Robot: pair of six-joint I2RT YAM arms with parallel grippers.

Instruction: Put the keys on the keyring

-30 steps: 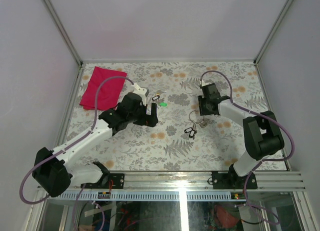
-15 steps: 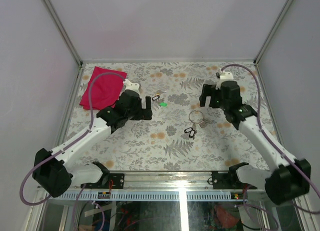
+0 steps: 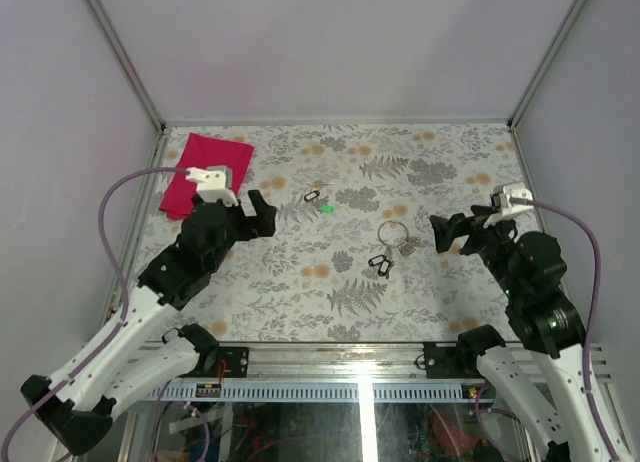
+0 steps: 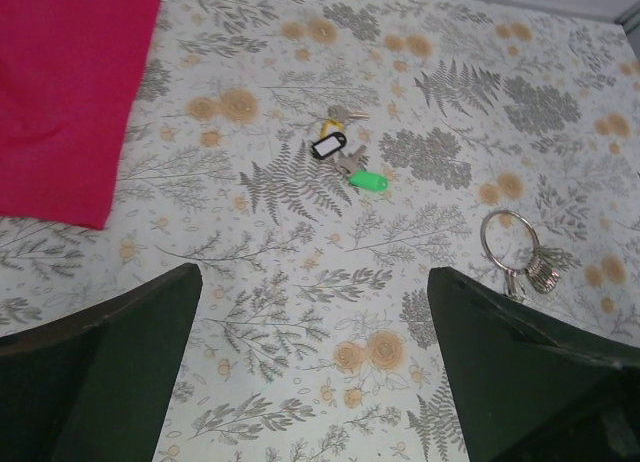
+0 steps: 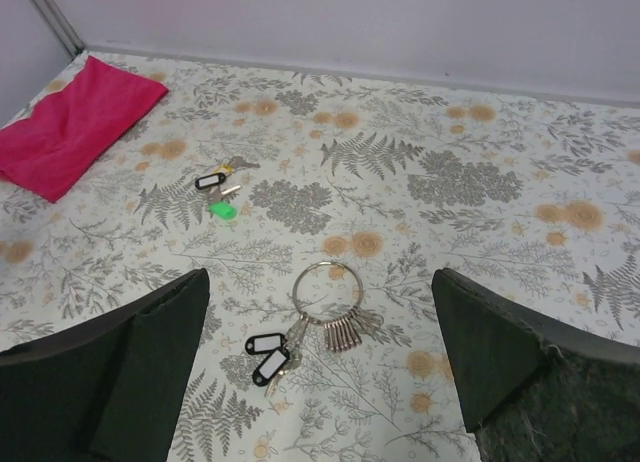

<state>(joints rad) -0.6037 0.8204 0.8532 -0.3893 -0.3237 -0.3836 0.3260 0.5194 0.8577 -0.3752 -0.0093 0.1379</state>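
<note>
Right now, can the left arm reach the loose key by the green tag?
Probably yes. The left gripper is open and faces the key, with nothing lying between them in the left wrist view.

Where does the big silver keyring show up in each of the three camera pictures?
Top external: keyring lies just right of centre on the table.
Left wrist: keyring at the right, slightly below mid-height.
Right wrist: keyring near centre, lower half.
Shared landmark: red cloth, upper left in every view.
</note>
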